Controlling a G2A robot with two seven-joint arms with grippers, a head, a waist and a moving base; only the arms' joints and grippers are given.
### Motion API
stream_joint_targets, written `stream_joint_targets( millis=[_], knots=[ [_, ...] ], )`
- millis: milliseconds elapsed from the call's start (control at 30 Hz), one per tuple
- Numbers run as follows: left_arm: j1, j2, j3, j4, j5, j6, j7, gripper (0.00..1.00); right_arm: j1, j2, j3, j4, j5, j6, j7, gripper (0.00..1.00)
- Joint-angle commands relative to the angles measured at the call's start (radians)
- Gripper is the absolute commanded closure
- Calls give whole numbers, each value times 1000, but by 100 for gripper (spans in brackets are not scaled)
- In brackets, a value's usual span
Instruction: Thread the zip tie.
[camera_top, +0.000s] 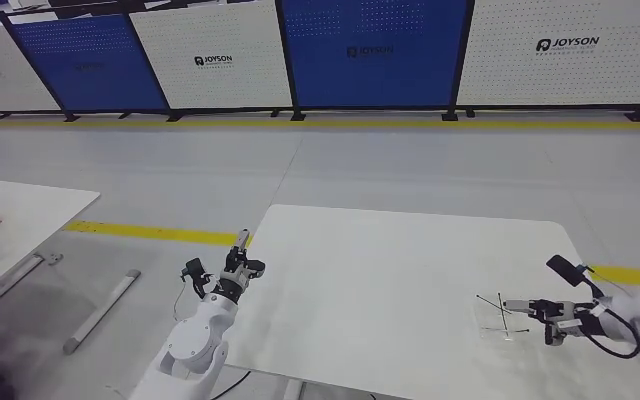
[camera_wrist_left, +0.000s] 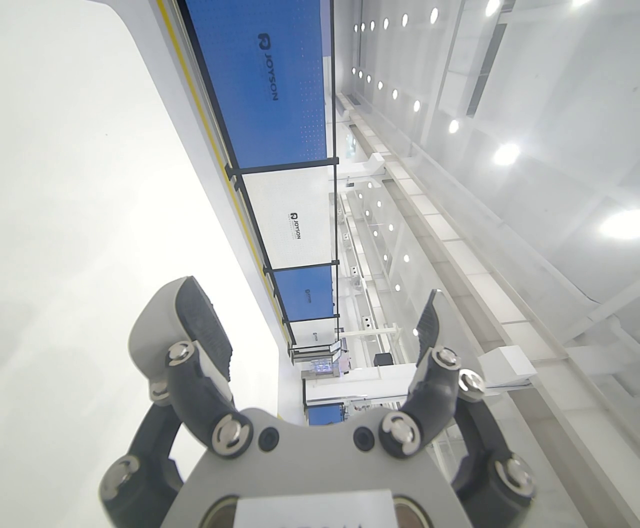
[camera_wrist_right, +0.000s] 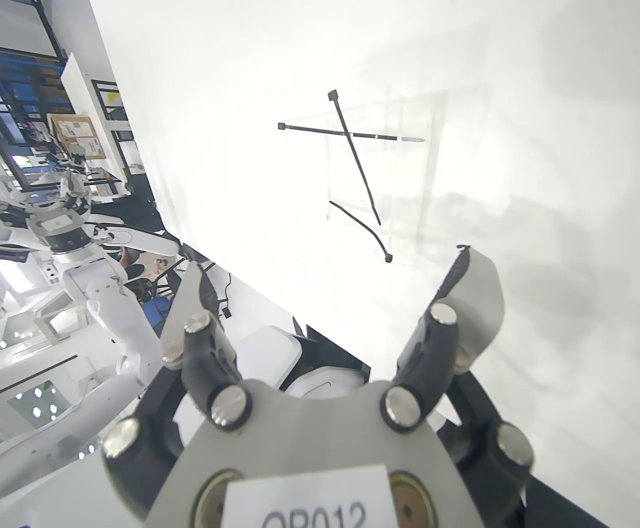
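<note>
Nothing is threaded yet, and this looks like the very start. Three black zip ties (camera_wrist_right: 346, 132) lie loose on the white worktop (camera_top: 400, 290), in the lower right of the top view. None is looped and none has its tail through a head. Two of them cross each other in an X, and a curved tie (camera_wrist_right: 387, 257) sits just beside that pair, closer to the arm.

Container check: there are faint outlines of what looks like a clear tray (camera_wrist_right: 328, 175) around the ties. The crossing pair lies over it, with one head poking past its wall. Whether the curved one is fully inside, I cannot tell.

The right hand (camera_wrist_right: 330, 260) has its fingers spread wide and carries nothing. It hangs near the ties, pointed their way but apart from them. The left hand (camera_wrist_left: 315, 305) is far across in the lower left of the top view, by the worktop's edge, jaws equally wide and holding nothing.

So, by my reckoning, everything is left to do: pick one tie out of the pile, get the second hand on it, and feed the tail through the head.
</note>
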Motion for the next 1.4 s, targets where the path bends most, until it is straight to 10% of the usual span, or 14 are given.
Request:
stream_joint_targets(
  millis=[0,367,433,533,1367],
  knots=[
    [0,0,0,0,0,0,0,0,0,0,0,0,0,0,0,0],
    [0,0,0,0,0,0,0,0,-35,8,14,-19,-20,7,-27,0],
    [0,0,0,0,0,0,0,0,-40,11,22,-20,-19,7,-23,47],
    [0,0,0,0,0,0,0,0,-44,14,25,-25,-25,15,-18,57],
    [0,0,0,0,0,0,0,0,17,18,-65,9,-78,100,0,67]
  ],
)
